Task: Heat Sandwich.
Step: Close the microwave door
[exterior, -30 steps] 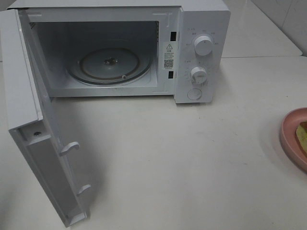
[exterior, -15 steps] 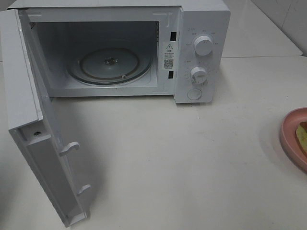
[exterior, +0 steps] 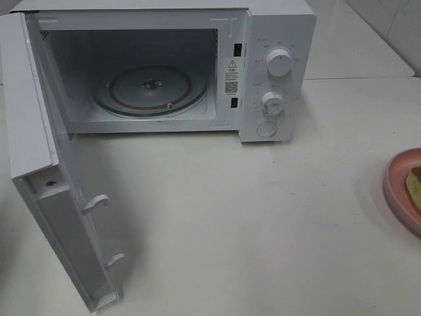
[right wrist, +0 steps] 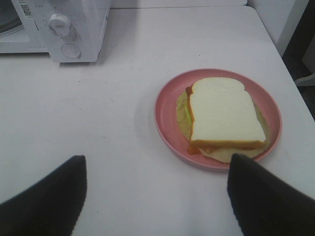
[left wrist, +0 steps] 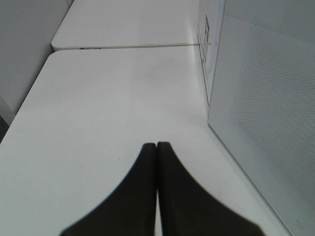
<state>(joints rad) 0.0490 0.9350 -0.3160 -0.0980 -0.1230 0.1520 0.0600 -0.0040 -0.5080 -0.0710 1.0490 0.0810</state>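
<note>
The sandwich (right wrist: 224,113), white bread with an orange-brown crust and pale green filling, lies on a round pink plate (right wrist: 167,118) in the right wrist view. My right gripper (right wrist: 156,160) hangs open short of the plate, its dark fingers (right wrist: 49,196) spread wide with nothing between them. In the high view only a sliver of the sandwich (exterior: 415,187) and the plate (exterior: 398,191) shows at the right edge. The white microwave (exterior: 276,72) stands open with its glass turntable (exterior: 150,89) bare. My left gripper (left wrist: 156,145) is shut on nothing, beside the outer face of the microwave door (left wrist: 266,113).
The microwave door (exterior: 46,191) swings out to the left over the white table (exterior: 250,224). Two knobs (exterior: 279,64) and a round button sit on its front panel. A second table abuts at the back. Neither arm shows in the high view.
</note>
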